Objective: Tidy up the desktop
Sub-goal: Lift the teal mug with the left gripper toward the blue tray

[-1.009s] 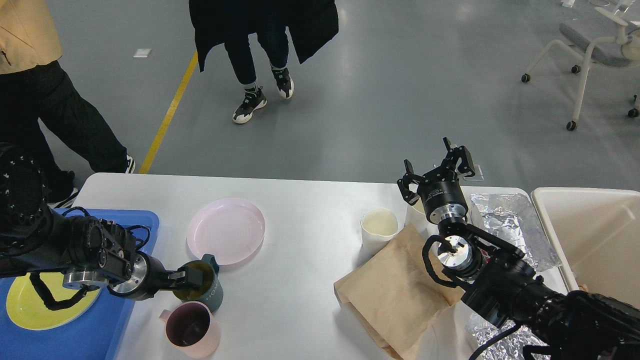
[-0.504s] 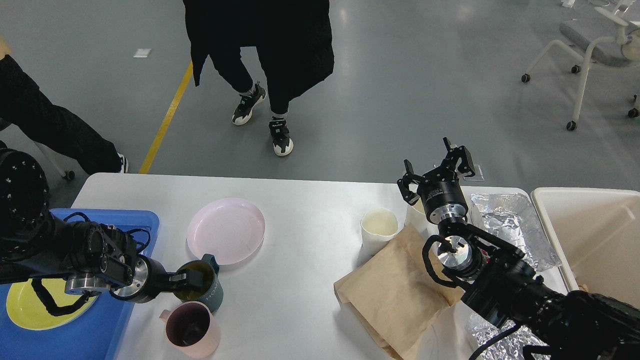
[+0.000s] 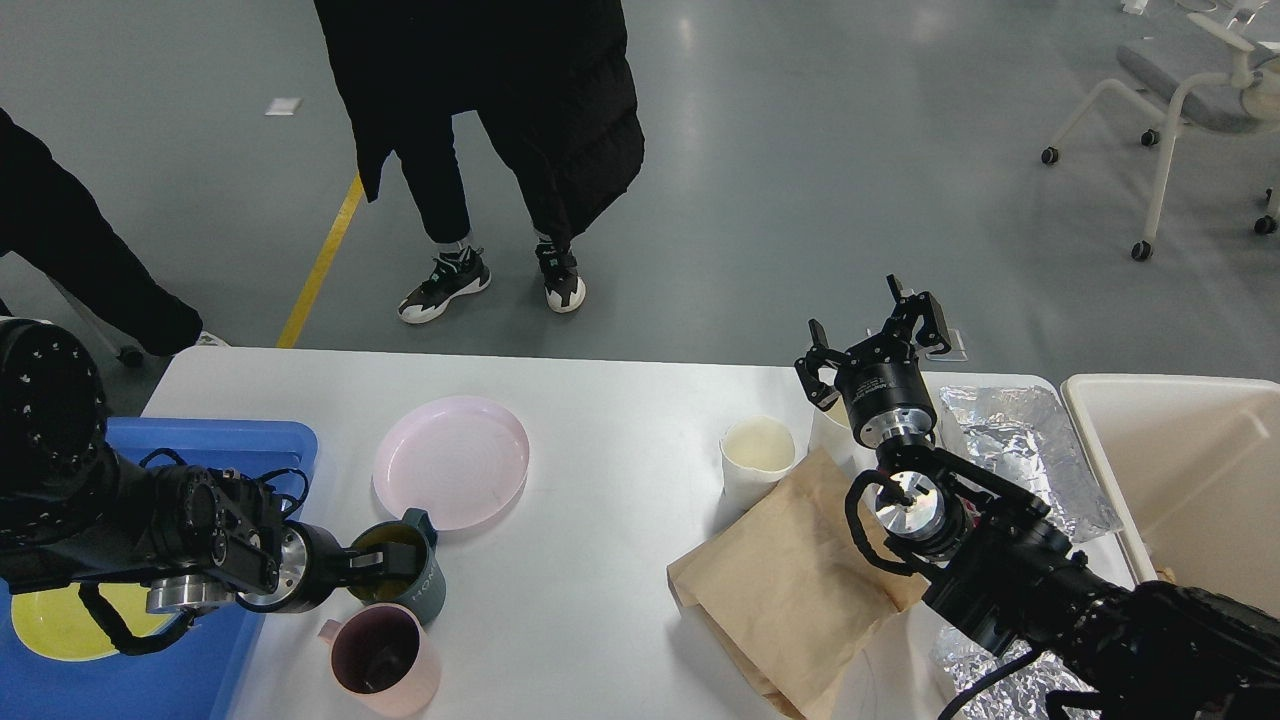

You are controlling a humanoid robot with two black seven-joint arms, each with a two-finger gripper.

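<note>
Two mugs (image 3: 405, 570), one gripped by left claw (image 3: 385, 568); right claw (image 3: 872, 338) wide.

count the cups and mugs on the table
3, maybe more. A dark green mug at the left gripper, a pink mug just in front of it, and a white paper cup by the brown bag. The right arm may hide another.

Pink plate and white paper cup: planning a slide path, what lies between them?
Head view: only bare desktop between pink plate and paper cup.
</note>
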